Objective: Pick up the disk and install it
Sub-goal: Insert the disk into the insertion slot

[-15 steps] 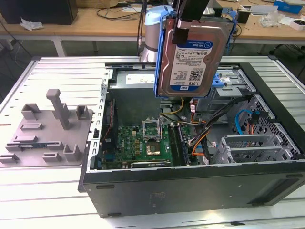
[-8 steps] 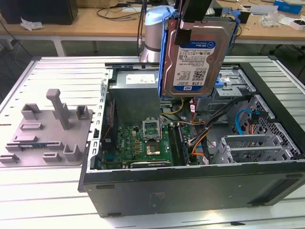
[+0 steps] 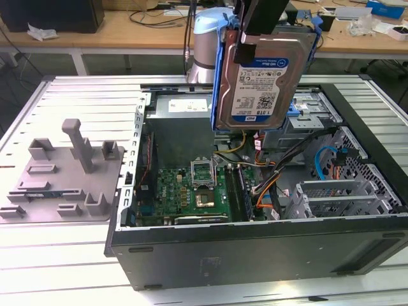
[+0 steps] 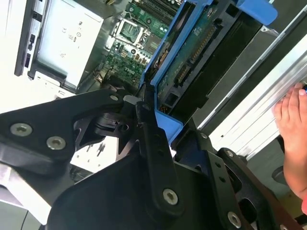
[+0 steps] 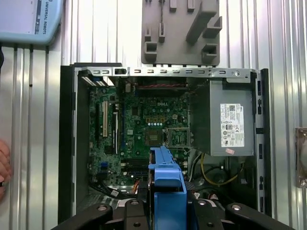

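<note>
The disk (image 3: 258, 83), a silver drive with a white-and-blue label in a blue carrier frame, hangs upright above the open computer case (image 3: 255, 252), over its rear middle. My gripper (image 3: 247, 46) holds the disk's top edge. In the second wrist view the black fingers (image 4: 149, 134) clamp the blue frame, and the disk's circuit-board side (image 4: 192, 52) faces the camera. From the first wrist view, the disk (image 5: 167, 175) appears edge-on above the motherboard (image 5: 144, 124).
A grey power supply box (image 5: 230, 124) with a white sticker sits inside the case. The metal drive cage (image 3: 309, 115) stands at the exterior view's right. A grey fixture plate (image 3: 64, 172) lies beside the case. A person's hand (image 4: 292, 124) rests on the table edge.
</note>
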